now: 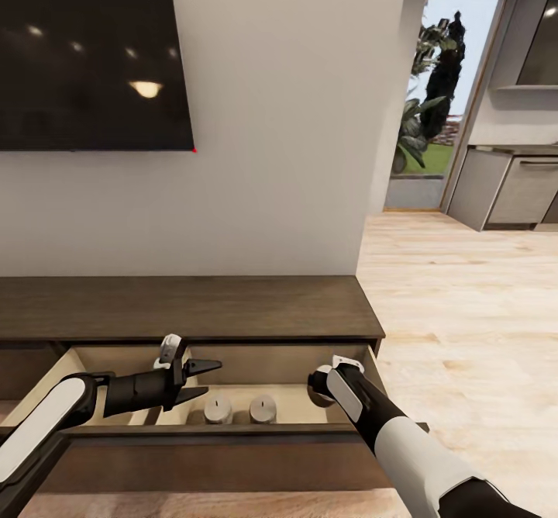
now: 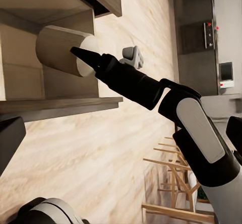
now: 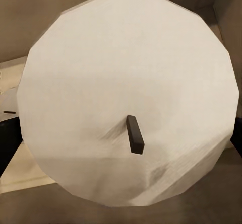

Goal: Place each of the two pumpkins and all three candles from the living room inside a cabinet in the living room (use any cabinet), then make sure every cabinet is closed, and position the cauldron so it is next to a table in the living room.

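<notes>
The cabinet (image 1: 186, 309) runs along the wall under a big dark wall-mounted television (image 1: 93, 53), and its drawer (image 1: 232, 405) is pulled open toward the robot, pale wood inside. Down in that drawer, two candles (image 1: 240, 408) stand upright side by side, with a clear gap between them, grey-white cylinders with little dark wicks on top. The left gripper (image 1: 209, 378) hovers over the drawer's left half, pointing across toward the right, its two black fingers spread apart with nothing between them. Over on the right, the right arm reaches down into the drawer's right end, and the right gripper (image 2: 83, 58) is there with a third candle (image 3: 131, 98). From the left wrist camera that candle stands upright inside the drawer, a pale cylinder, with the slim dark fingers pressed against its end face. The right wrist camera looks straight onto the candle's flat white top, many-sided at the rim, with the short black wick (image 3: 135, 134) sticking out a little off centre. The fingers look closed on this candle, though the exact grip is hard to make out. Beyond the cabinet's right end, light wooden floor (image 1: 465, 309) stretches away to a glass door (image 1: 442, 99) with greenery outside, and grey kitchen units (image 1: 511, 184) line the far right wall.
</notes>
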{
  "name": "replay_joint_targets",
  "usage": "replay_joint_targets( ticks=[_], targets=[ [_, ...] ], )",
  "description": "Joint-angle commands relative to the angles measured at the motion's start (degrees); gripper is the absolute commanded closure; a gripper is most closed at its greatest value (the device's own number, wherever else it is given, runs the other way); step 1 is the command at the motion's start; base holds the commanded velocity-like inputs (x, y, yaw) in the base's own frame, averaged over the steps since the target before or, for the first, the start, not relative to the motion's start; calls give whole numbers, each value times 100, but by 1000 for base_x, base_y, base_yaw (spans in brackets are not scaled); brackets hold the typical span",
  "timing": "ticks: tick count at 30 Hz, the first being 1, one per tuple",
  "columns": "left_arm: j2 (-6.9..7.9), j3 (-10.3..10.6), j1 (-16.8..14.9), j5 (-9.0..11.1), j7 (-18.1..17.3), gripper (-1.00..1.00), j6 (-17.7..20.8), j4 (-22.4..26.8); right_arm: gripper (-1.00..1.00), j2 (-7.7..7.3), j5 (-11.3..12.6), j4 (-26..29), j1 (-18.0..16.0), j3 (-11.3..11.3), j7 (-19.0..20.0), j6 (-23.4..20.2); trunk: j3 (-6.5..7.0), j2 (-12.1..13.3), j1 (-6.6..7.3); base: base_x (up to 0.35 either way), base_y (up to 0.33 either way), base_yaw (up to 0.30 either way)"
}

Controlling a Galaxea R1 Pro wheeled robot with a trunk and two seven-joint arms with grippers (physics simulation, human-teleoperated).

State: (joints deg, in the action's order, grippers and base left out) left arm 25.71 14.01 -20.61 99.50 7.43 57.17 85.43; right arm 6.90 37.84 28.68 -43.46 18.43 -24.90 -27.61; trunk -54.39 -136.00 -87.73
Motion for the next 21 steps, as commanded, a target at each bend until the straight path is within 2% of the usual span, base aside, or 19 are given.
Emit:
replay_joint_targets(
  ticks=[1,6,18,21],
  targets=[
    [4,6,-4,61,52,-100,4,6,100,-5,65,8,-4,38,-34,-7,-6,-3,1,0,0,0],
    [4,13,2,59,-5,-100,4,14,100,-5,65,6,-4,38,69,-20,-6,-3,1,16,0,0],
    [4,21,5,50,-11,-100,-4,9,100,-5,73,-1,-4,38,81,-40,-6,-3,1,116,0,0],
    [4,23,5,52,-13,-100,-1,9,100,-5,75,-34,-4,36,81,-216,-6,-3,1,62,0,0]
  ],
)
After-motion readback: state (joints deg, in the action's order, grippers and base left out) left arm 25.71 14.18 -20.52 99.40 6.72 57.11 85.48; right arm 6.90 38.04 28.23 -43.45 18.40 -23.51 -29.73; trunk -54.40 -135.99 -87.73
